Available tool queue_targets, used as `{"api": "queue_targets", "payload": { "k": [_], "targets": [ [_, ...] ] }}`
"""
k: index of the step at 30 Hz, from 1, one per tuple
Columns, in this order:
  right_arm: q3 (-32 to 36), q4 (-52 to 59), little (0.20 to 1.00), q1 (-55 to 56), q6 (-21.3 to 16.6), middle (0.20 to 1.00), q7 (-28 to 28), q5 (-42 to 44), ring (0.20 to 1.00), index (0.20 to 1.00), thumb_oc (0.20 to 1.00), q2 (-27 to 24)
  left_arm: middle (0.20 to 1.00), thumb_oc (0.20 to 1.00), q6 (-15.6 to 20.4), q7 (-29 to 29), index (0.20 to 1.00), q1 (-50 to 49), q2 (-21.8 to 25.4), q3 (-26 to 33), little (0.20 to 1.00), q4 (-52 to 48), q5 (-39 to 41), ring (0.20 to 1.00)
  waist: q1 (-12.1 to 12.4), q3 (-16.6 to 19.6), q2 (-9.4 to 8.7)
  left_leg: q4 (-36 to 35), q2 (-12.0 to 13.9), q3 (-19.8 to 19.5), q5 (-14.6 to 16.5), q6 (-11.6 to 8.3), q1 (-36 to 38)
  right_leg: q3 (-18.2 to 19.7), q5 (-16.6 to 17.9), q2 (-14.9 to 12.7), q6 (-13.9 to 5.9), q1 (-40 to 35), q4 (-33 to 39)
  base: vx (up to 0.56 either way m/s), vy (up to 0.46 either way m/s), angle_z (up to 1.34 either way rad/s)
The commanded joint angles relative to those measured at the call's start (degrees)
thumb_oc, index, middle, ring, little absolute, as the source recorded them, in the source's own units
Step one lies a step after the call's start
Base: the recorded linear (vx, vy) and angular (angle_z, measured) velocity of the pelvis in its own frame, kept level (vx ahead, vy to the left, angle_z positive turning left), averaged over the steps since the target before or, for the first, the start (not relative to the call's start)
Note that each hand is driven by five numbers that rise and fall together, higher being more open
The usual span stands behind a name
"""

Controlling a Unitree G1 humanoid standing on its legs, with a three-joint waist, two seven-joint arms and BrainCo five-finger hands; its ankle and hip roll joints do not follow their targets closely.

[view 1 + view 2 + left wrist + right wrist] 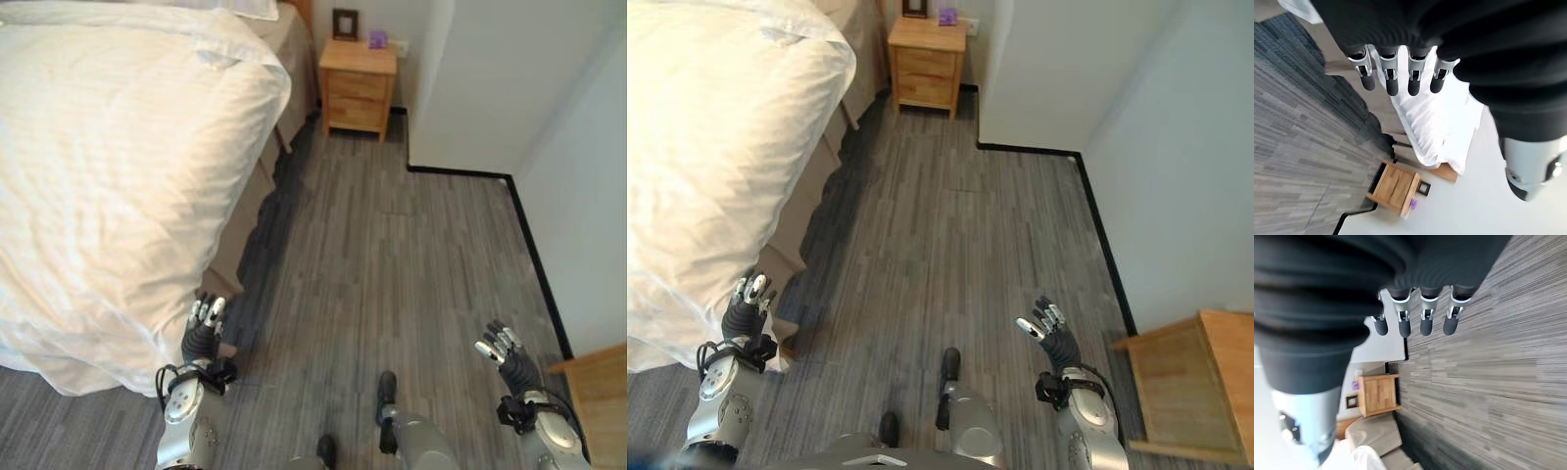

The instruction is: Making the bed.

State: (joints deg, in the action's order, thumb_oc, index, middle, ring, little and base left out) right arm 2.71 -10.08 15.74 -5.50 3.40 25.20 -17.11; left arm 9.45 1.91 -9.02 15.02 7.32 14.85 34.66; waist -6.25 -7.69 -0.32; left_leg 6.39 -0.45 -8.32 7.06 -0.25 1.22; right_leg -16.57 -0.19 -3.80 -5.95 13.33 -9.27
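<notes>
1. Floor [392,255]: grey wood-look planks running from the foreground to the far wall, edged by a black skirting strip [534,255] along the white walls.
2. Bed [250,225]: occupies the robot's left side of the room; its beige base shows below the cover along the near edge.
3. White duvet [118,166]: spread over the bed, lightly rumpled, its side hanging over the edge towards the floor and its near corner drooping low beside the left hand.
4. Pillow [245,8]: white, at the head of the bed, near the far wall.
5. Nightstand [359,86]: light wood with drawers, standing against the far wall just beside the head of the bed. On its top stand a dark picture frame [345,23] and a small purple object [378,39].
6. Wooden furniture [1195,382]: a light wood piece at the robot's right, near the right hand.
7. Left hand [204,328]: raised near the bed's lower corner, fingers [1392,81] extended and relaxed, holding nothing.
8. Right hand [1048,328]: raised over bare floor, well apart from the bed, fingers [1426,320] straight, empty.
</notes>
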Motion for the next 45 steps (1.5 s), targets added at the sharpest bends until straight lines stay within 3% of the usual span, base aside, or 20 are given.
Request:
{"api": "queue_targets", "payload": {
  "k": [1,4,5,7,8,12,15,16,18,21,24,25,28,29,32,36,38,40,42,45],
  "targets": [
    [0.56,2.64,1.0,-6.12,-4.16,1.0,0.21,6.5,1.0,1.0,1.0,-2.56,1.0,1.0,3.55,-0.38,1.0,3.08,2.46,1.35,1.0,-4.22,0.38,1.0,0.93,-1.23,-1.0,37.71,0.52,6.66,-19.01,-9.46,1.95,1.38,5.45,1.37,4.41,-6.55,7.75,0.66,-0.351,0.67],
    [0.06,1.8,1.0,-6.81,-3.86,1.0,-1.16,4.99,1.0,1.0,1.0,-3.31,1.0,1.0,3.48,0.07,1.0,2.78,2.84,1.39,1.0,-4.96,0.02,1.0,3.82,-2.86,-2.8,43.93,0.67,9.27,-16.04,-6.11,-6.97,3.68,2.84,1.95,5.74,-11.55,9.0,0.52,-0.213,-0.47],
    [0.07,2.12,1.0,-7.53,-3.36,1.0,-1.8,5.56,1.0,1.0,1.0,-3.34,1.0,1.0,3.21,0.11,1.0,2.44,2.72,1.96,1.0,-4.52,1.13,1.0,6.63,-3.72,-3.93,38.95,3.64,11.38,-12.16,-3.28,-15.35,4.7,0.98,1.72,5.56,-16.56,10.16,0.57,-0.069,-0.78],
    [0.3,2.16,1.0,-7.65,-3.39,1.0,-1.94,5.75,1.0,1.0,1.0,-3.26,1.0,1.0,3.25,-0.12,1.0,2.12,2.9,1.86,1.0,-4.38,1.32,1.0,7.92,-3.72,-4.21,35.53,4.57,11.93,-12.09,-3.02,-17.05,5.21,0.41,1.28,5.27,-18.21,10.6,0.59,0.002,-0.39],
    [1.11,2.79,1.0,-7.91,-4.34,1.0,-2.16,5.15,1.0,1.0,1.0,-3.08,1.0,1.0,3.39,-0.17,1.0,1.11,3.25,1.85,1.0,-4.08,0.76,1.0,8.97,-2.66,-3.03,19.56,6.96,14.9,-13.44,-3.15,-18.25,5.52,-1.56,1.66,4.31,-20.84,11.25,0.46,0.075,-0.47],
    [-0.07,2.11,1.0,-8.28,-4.37,1.0,-2.09,1.43,1.0,1.0,1.0,-3.84,1.0,1.0,3.93,0.22,1.0,-0.28,2.73,2.62,1.0,-2.97,0.44,1.0,12.03,-1.18,-1.61,-2.57,3.73,12.93,-17.87,-3.93,-16.41,7.25,-4.24,2.27,2.8,-26.47,13.1,0.63,0.136,-0.23],
    [-0.43,1.62,1.0,-9.01,-3.23,1.0,-1.36,1.08,1.0,1.0,1.0,-2.94,1.0,1.0,3.95,0.06,1.0,-1.92,2.38,4.85,1.0,-3.16,0.15,1.0,13.37,0.01,-2.0,-2.06,3.87,15.33,-18.53,-4.32,-15.23,8.58,-5.04,0.91,1.46,-29.99,11.72,0.64,0.115,-0.57],
    [-0.79,1.53,1.0,-9.18,-3.09,1.0,-0.57,0.66,1.0,1.0,1.0,-2.4,1.0,1.0,3.84,-0.23,1.0,-2.42,2.15,5.44,1.0,-3.16,-0.22,1.0,13.96,0.7,-2.54,-1.33,3.17,15.35,-17.35,-3.2,-14.75,8.68,-4.5,-0.15,0.72,-30.27,10.27,0.49,0.187,-0.68],
    [-1.78,1.66,1.0,-9.47,-3.15,1.0,-0.68,-0.7,1.0,1.0,1.0,-1.23,1.0,1.0,3.61,-0.46,1.0,-2.75,2.25,5.2,1.0,-3.15,-0.74,1.0,14.83,1.14,-3.71,-1.78,-0.08,16.26,-13.51,1.02,-10.75,9.4,9.27,-5.49,-3.77,-22.78,-10.77,0.54,0.257,-0.49],
    [-2.91,2.31,1.0,-10.29,-3.33,1.0,-0.19,0.49,1.0,1.0,1.0,0.4,1.0,1.0,3.36,-0.56,1.0,-2.4,2.57,4.84,1.0,-2.74,-0.57,1.0,13.52,-0.13,-1.45,-3.11,0.43,16.39,-11.31,3.16,-5.96,8.67,17.03,-7.97,-4.1,-15.67,-23.87,0.34,0.239,-0.34],
    [-3.77,3.22,1.0,-9.9,-2.95,1.0,0.07,0.23,1.0,1.0,1.0,1.11,1.0,1.0,3.55,-0.4,1.0,-1.34,3.59,5.09,1.0,-2.39,0.1,1.0,10.69,-1.58,0.42,-4.85,0.6,15.13,-8.82,4.25,0.28,5.76,10.83,-10.03,-2.4,-7.01,-29.57,0.55,0.152,0.36],
    [-3.53,4.05,1.0,-8.69,-2.62,1.0,0.91,0.48,1.0,1.0,1.0,0.82,1.0,1.0,3.77,-0.77,1.0,-0.52,3.98,4.97,1.0,-2.41,1.18,1.0,8.59,-2.02,0.76,-5.86,0.67,13.28,-8.09,3.23,4.04,5.04,7.55,-9.72,-1.91,-3.46,-23.57,0.57,-0.022,0.37],
    [-2.75,4.38,1.0,-7.7,-2.74,1.0,0.69,-0.16,1.0,1.0,1.0,0.27,1.0,1.0,4.22,-1.37,1.0,-0.23,4.64,4.91,1.0,-2.19,1.43,1.0,6.89,-2.08,0.35,-6.86,0.73,11.64,-5.48,1.54,7.24,3.45,8.15,-10.19,-2.54,-2.94,-10.97,0.65,-0.184,0.63],
    [-2.17,4.08,1.0,-7.41,-3.3,1.0,0.3,-0.03,1.0,1.0,1.0,0.59,1.0,1.0,4.43,-1.92,1.0,0.43,5.31,4.9,1.0,-1.27,0.91,1.0,5.41,-1.81,0.08,-7.99,1.69,9.98,-3.48,-0.72,11.7,3.76,10.45,-8.97,-4.43,-1.32,6.22,0.63,-0.226,0.66],
    [-2.56,4.64,1.0,-7.42,-2.93,1.0,0.64,0.17,1.0,1.0,1.0,0.54,1.0,1.0,4.81,-1.81,1.0,0.71,5.64,5.13,1.0,-0.76,0.81,1.0,4.22,-1.36,0.14,-9.59,3.54,9.07,-2.87,-2.41,14.79,4.2,13.24,-8.69,-6.46,-0.28,12.43,0.56,-0.205,0.27],
    [-4.33,5.98,1.0,-9.16,-3.4,1.0,1.61,-0.49,1.0,1.0,1.0,-0.54,1.0,1.0,5.26,-0.96,1.0,1.99,3.52,4.92,1.0,1.01,1.55,1.0,4.27,-0.02,-0.25,-3.17,7.08,7.23,-4.83,-4.8,16.61,2.95,12.55,-7.56,-5.01,-1.4,8.71,0.55,-0.289,0.59],
    [-6.49,4.7,1.0,-11.13,-3.45,1.0,1.08,-0.64,1.0,1.0,1.0,-1.76,1.0,1.0,4.84,-0.52,1.0,2.03,2.06,3.88,1.0,1.56,3.03,1.0,4.84,-0.49,-0.11,15.61,9.25,7.16,-14.78,-6.06,11.2,2.26,9.89,-5.94,-1.77,-3.81,6.39,0.5,-0.424,0.27],
    [-7.19,4.89,1.0,-12.38,-3.68,1.0,1.28,4.46,1.0,1.0,1.0,-1.69,1.0,1.0,3.97,-1.4,1.0,0.8,1.4,3.32,1.0,0.75,4.67,1.0,6.17,-1.77,-2.23,34.5,10.09,9.67,-18.64,-5.8,1.45,0.82,7.12,-4.57,1.84,-8.81,7.78,0.44,-0.539,-0.28],
    [-7.55,4.38,1.0,-13.55,-3.48,1.0,0.16,2.77,1.0,1.0,1.0,-3.18,1.0,1.0,2.76,-2.55,1.0,-0.65,1.19,1.93,1.0,1.32,4.28,1.0,9.78,-3.95,-3.23,42.41,9.24,11.71,-16.72,-5.02,-6.44,1.12,4.12,-3.02,3.57,-14.41,9.8,0.53,-0.446,-0.15],
    [-6.98,4.86,1.0,-14.52,-3.44,1.0,-0.84,3.1,1.0,1.0,1.0,-3.96,1.0,1.0,2.34,-3.06,1.0,0.27,0.2,0.85,1.0,3.27,6.97,1.0,11.99,-4.47,-3.15,38.64,9.78,15.32,-14.67,-5.2,-16.15,0.62,1.79,-2.65,3.56,-20.32,12.63,0.42,-0.159,-0.3]
  ]
}}
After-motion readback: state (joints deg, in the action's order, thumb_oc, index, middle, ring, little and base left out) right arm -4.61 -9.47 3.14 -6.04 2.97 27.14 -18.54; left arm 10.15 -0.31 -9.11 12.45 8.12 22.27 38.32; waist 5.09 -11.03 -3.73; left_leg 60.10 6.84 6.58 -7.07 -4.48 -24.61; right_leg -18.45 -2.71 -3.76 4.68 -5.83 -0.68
